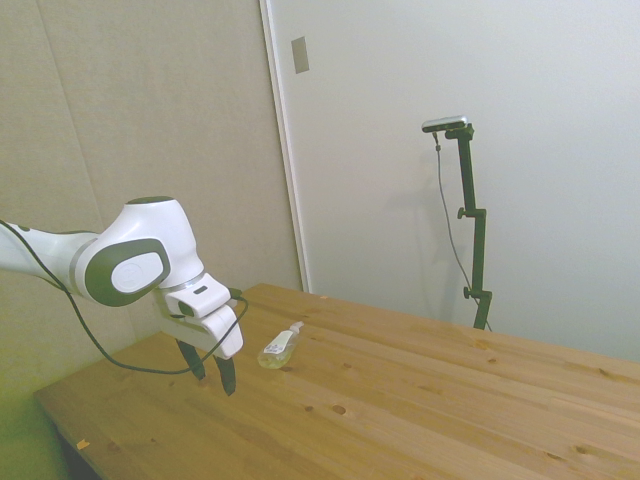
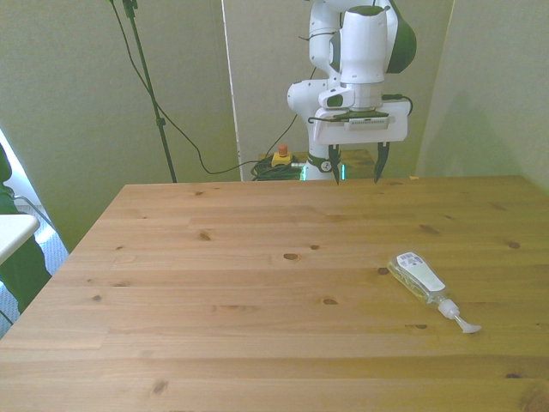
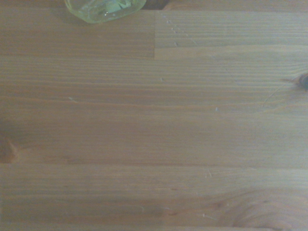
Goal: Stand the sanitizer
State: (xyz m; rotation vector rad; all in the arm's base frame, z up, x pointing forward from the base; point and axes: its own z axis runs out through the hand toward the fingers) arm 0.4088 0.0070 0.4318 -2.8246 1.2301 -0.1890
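Sanitizer [image 2: 418, 276] lying flat on the wooden table [image 2: 257, 300] toward the front view's right, nozzle toward the camera, gripper [image 2: 354, 167] hanging empty above the far edge, jaws apart, a greenish bottle end, probably the sanitizer's base, at the wrist view's edge

Bare wooden desk [image 3: 159, 134] filled the wrist view, with the sanitizer's [image 3: 105, 9] clear yellowish base showing at one edge.

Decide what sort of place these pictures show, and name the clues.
Probably a robotics lab or test room: a white Franka arm with its gripper open over a bare wooden table, cables trailing behind, plain walls, and one sanitizer bottle lying flat.
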